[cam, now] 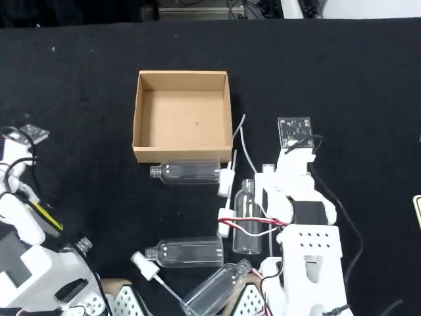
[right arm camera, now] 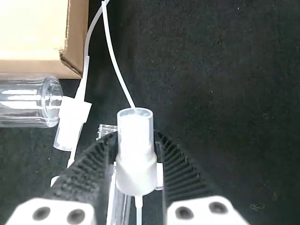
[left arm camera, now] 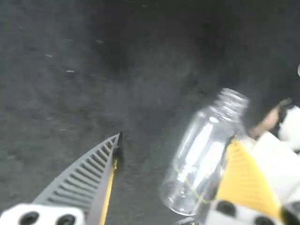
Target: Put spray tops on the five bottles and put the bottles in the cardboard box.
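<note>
Clamped between the ribbed fingers [right arm camera: 93, 164] of the right gripper [right arm camera: 136, 140]: a white spray top [right arm camera: 135, 122], its thin dip tube trailing far toward the cardboard box [right arm camera: 33, 28]. Just left of that, a loose spray top [right arm camera: 70, 124] beside the base of a lying bottle [right arm camera: 26, 101]. Spread wide at the left gripper [left arm camera: 176, 140] and closing on nothing, with a capless bottle [left arm camera: 201, 150] lying between, against the yellow finger [left arm camera: 243, 173]. From above: box open on the black table [cam: 342, 79], lying bottle along its near wall. Nearer: second bottle [cam: 191, 252], third bottle [cam: 247, 207] and fourth bottle [cam: 217, 289], all on their sides, uncapped.
</note>
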### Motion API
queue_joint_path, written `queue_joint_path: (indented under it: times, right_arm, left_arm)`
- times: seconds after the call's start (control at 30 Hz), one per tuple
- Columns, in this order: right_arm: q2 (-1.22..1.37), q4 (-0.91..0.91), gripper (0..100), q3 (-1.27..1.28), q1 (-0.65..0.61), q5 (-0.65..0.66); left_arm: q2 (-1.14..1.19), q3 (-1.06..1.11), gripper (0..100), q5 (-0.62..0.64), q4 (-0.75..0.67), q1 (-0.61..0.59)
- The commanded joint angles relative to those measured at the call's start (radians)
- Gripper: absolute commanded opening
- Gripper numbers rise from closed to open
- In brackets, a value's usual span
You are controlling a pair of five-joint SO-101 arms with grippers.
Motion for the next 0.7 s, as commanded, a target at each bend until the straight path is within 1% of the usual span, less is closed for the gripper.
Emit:
queue_joint_path:
  times: [0.0,0.07,0.13,0.17,0.27,0.43,0.57,0.67]
  right_arm:
    - [-0.028,-0.021,1.1,-0.004,-0.017,-0.003]
    - [-0.028,-0.021,1.1,-0.004,-0.017,-0.003]
    - [-0.028,-0.021,1.1,-0.004,-0.017,-0.003]
    - [-0.028,-0.021,1.1,-0.004,-0.017,-0.003]
    - [-0.028,-0.021,1.1,-0.004,-0.017,-0.002]
    - [-0.028,-0.021,1.1,-0.004,-0.017,-0.002]
    - [-0.028,-0.021,1.1,-0.004,-0.017,-0.002]
    - [-0.027,-0.020,1.1,-0.002,-0.017,-0.002]
  left_arm:
    - [-0.040,0.007,31,-0.167,0.121,-0.024]
    - [-0.077,0.030,31,-0.207,0.163,-0.025]
    - [-0.124,0.081,31,-0.219,0.133,-0.041]
    - [-0.146,0.114,31,-0.219,0.100,-0.054]
    - [-0.216,0.260,31,-0.219,-0.061,-0.084]
    - [-0.370,0.475,32,-0.210,-0.275,-0.081]
    - [-0.427,0.549,31,-0.209,-0.368,-0.081]
    - [-0.400,0.535,31,-0.180,-0.422,-0.110]
